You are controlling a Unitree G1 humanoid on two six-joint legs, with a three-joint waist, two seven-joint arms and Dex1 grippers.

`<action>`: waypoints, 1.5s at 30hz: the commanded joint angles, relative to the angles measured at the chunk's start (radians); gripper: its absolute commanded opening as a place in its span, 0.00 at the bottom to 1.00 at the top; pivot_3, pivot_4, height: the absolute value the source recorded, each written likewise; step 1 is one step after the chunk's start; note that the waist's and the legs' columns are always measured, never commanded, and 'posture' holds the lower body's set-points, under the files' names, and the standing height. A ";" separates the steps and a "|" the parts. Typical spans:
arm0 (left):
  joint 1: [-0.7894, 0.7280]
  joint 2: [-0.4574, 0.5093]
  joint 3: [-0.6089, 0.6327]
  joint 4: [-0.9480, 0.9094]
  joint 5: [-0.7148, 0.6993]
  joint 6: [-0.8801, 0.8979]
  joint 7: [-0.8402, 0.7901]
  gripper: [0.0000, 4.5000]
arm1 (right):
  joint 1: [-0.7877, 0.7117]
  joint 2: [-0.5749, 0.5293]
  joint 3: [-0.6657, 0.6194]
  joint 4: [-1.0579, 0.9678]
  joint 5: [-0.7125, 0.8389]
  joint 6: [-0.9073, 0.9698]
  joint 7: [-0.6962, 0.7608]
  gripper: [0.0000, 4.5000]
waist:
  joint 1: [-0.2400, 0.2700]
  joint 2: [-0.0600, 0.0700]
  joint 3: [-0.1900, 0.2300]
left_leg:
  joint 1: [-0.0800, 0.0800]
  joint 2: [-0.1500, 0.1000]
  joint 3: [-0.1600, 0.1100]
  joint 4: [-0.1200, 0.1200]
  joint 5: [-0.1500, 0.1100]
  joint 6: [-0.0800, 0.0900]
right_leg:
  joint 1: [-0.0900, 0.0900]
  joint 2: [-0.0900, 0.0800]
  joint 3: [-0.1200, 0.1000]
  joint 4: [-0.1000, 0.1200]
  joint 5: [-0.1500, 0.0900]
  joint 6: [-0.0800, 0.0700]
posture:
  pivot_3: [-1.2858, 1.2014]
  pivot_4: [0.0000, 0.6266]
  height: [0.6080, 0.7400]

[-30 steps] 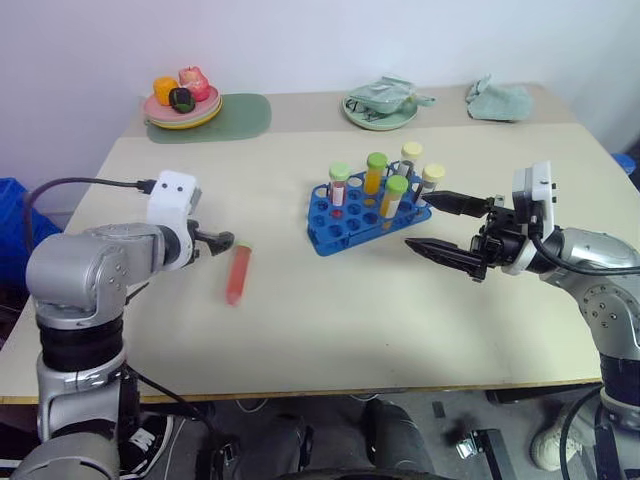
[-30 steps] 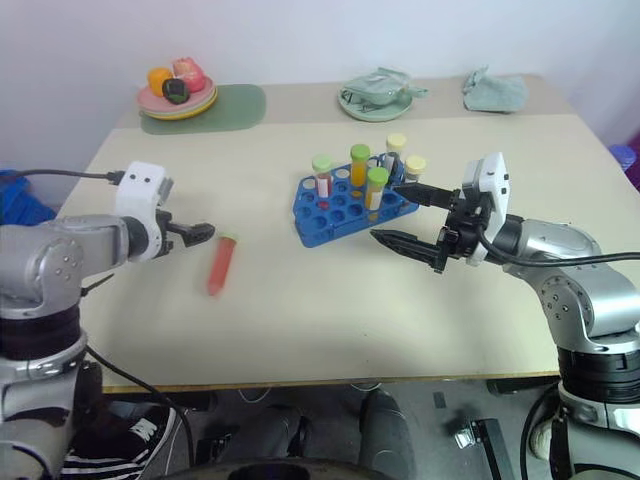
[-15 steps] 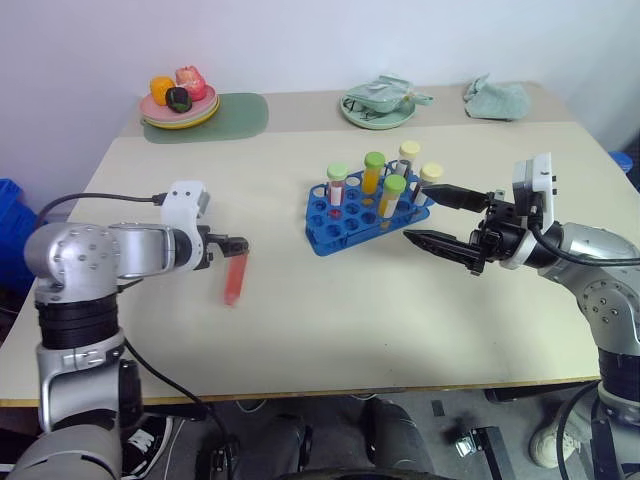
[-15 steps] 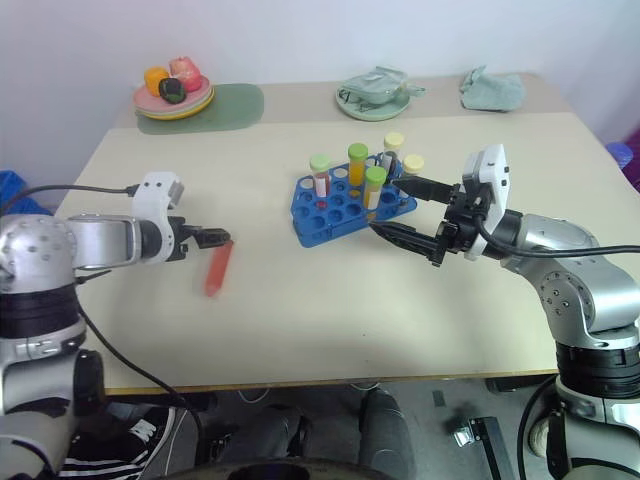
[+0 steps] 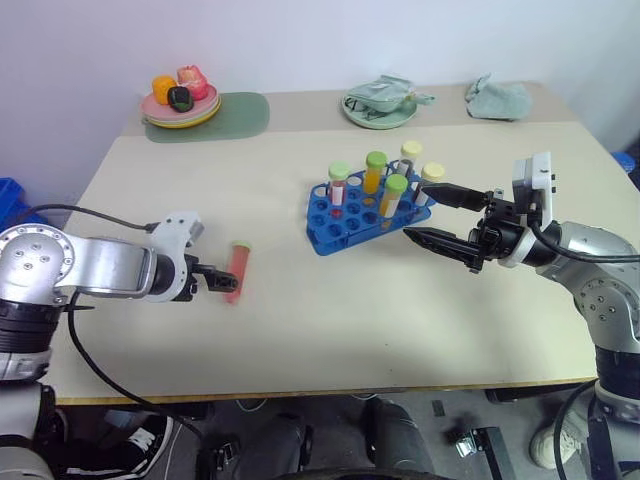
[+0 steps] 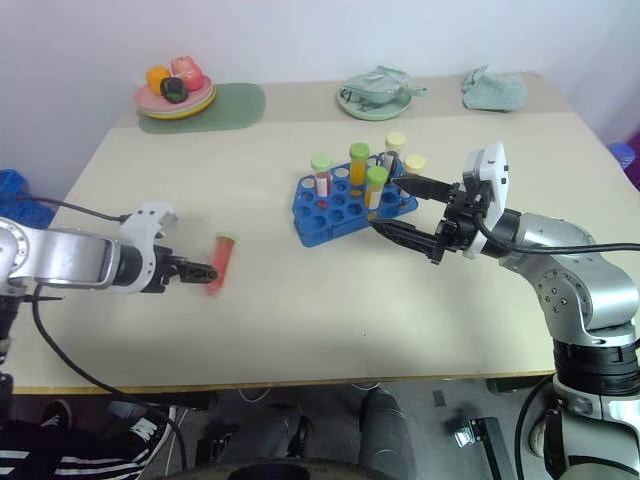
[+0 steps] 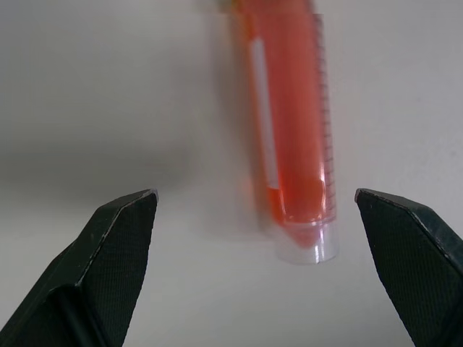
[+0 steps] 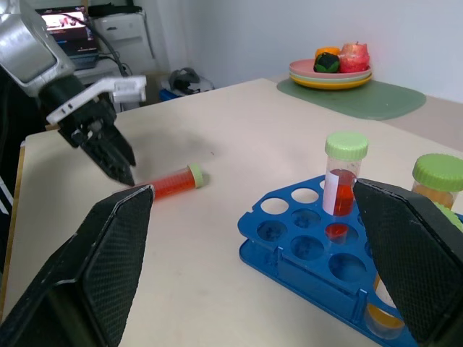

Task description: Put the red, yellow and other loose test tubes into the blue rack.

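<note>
On tabletop, red tube (image 5: 235,271) lying flat, well left of blue rack (image 5: 360,212), left pincer (image 5: 222,284) wide open w/ tips at tube's clear bottom end, not gripping, right pincer (image 5: 438,214) wide open, empty, just right of rack w/ upright capped tubes.

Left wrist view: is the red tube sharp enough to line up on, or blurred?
Left wrist view: the red tube is soft, its far end smeared, though the fingers look crisp. Left eye view: the tube lies sharper beside the left gripper.
</note>
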 commanded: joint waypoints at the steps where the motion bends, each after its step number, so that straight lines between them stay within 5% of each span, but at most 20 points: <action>1: -0.014 -0.033 -0.042 -0.020 -0.029 -0.076 0.037 1.00 | -0.005 0.005 -0.022 -0.032 0.016 -0.010 -0.004 1.00 | -0.002 0.000 0.000 | 0.000 0.000 0.000 0.000 0.000 0.000 | 0.000 0.000 0.000 0.000 0.000 0.000 | 0.52 0.24 1.00; 16: 0.035 -0.038 -0.127 -0.096 -0.029 -0.149 0.078 1.00 | 0.008 -0.014 -0.030 -0.034 0.017 -0.007 0.011 1.00 | -0.004 0.001 0.001 | 0.000 0.001 0.002 -0.002 0.000 -0.001 | -0.002 0.000 0.001 0.000 0.000 0.000 | 0.52 0.24 1.00; 24: 0.036 -0.055 -0.143 -0.110 -0.029 -0.177 0.101 1.00 | 0.088 -0.127 -0.029 -0.081 0.038 0.008 0.158 1.00 | -0.003 0.001 0.001 | 0.000 0.001 0.002 -0.002 0.000 -0.001 | -0.002 0.000 0.001 0.000 0.000 0.000 | 0.52 0.24 1.00; 38: 0.012 -0.071 -0.175 -0.090 -0.029 -0.197 0.125 1.00 | 0.098 -0.111 -0.021 -0.109 0.033 0.009 0.145 1.00 | -0.001 0.001 0.001 | 0.001 0.001 0.003 -0.002 0.000 -0.001 | -0.001 0.000 0.002 0.000 0.000 0.000 | 0.52 0.24 1.00; 41: 0.004 -0.076 -0.177 -0.077 -0.027 -0.201 0.131 0.81 | 0.098 -0.112 -0.020 -0.108 0.033 0.012 0.141 1.00 | -0.002 0.001 0.001 | 0.001 0.001 0.003 -0.002 0.000 -0.001 | -0.001 0.000 0.002 0.000 0.000 0.000 | 0.52 0.24 1.00; 44: -0.005 -0.075 -0.179 -0.073 -0.028 -0.196 0.127 0.50 | 0.097 -0.112 -0.021 -0.106 0.036 0.017 0.135 1.00 | -0.003 0.001 0.001 | 0.001 0.001 0.003 -0.002 0.000 -0.001 | -0.001 0.000 0.002 0.000 0.000 0.000 | 0.52 0.24 1.00; 45: -0.005 -0.077 -0.178 -0.073 -0.028 -0.195 0.126 0.50 | 0.095 -0.112 -0.021 -0.106 0.036 0.018 0.133 1.00 | -0.003 0.001 0.001 | 0.001 0.001 0.003 -0.002 0.000 -0.001 | -0.002 0.000 0.002 0.000 0.000 0.000 | 0.52 0.24 1.00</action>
